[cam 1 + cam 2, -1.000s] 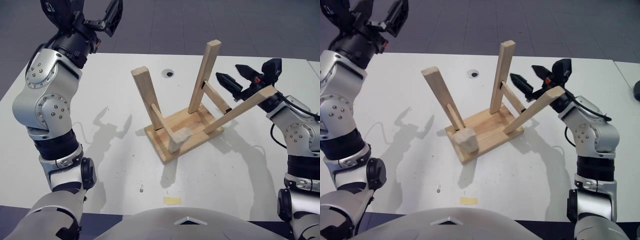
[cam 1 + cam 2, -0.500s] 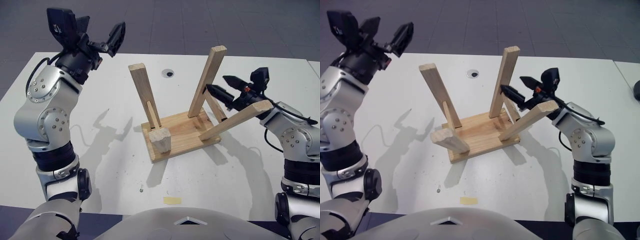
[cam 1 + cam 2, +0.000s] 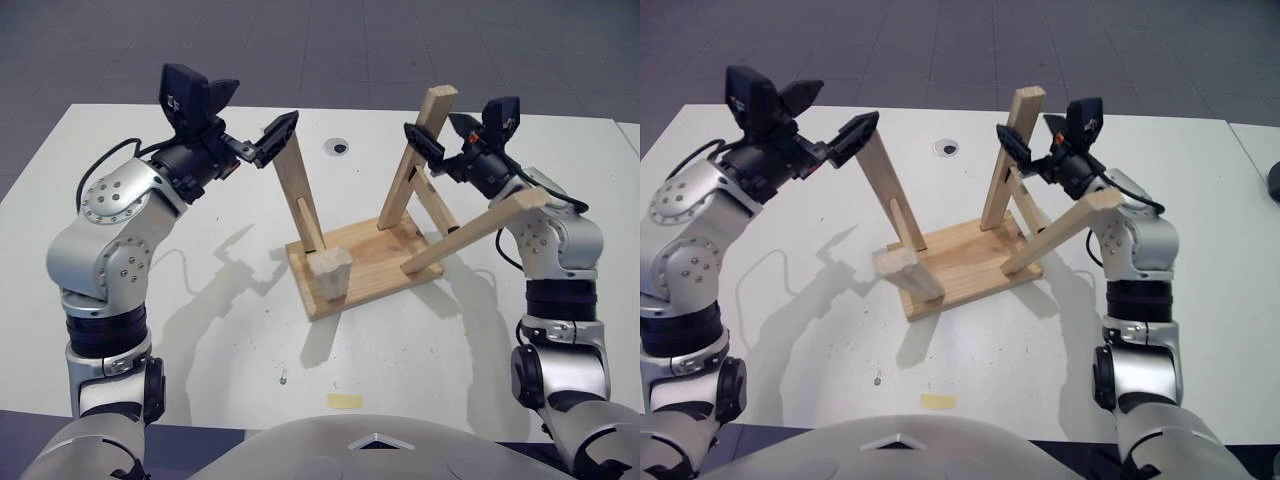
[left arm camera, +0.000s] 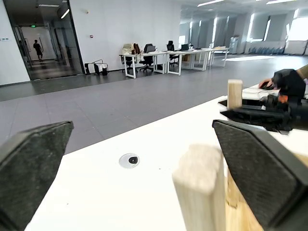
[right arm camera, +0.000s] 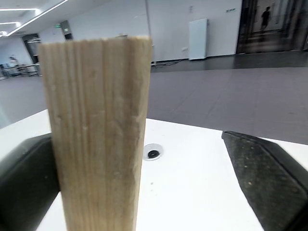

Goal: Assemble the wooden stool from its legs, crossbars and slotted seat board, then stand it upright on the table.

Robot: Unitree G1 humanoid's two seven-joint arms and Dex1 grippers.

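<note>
The wooden stool lies upside down on its seat board, four legs pointing up and splayed. Crossbars join the legs on each side. My left gripper is open, level with the top of the back left leg; in the left wrist view that leg's end stands between the pads. My right gripper is open around the top of the back right leg, which sits between its fingers in the right wrist view, close to one pad.
The white table has a cable hole behind the stool. A small screw and a yellow tape strip lie near the front edge. The front right leg juts out toward my right arm.
My left gripper has come down and right to the back left leg's top. My right gripper has moved left onto the back right leg's top. The stool has turned slightly.
</note>
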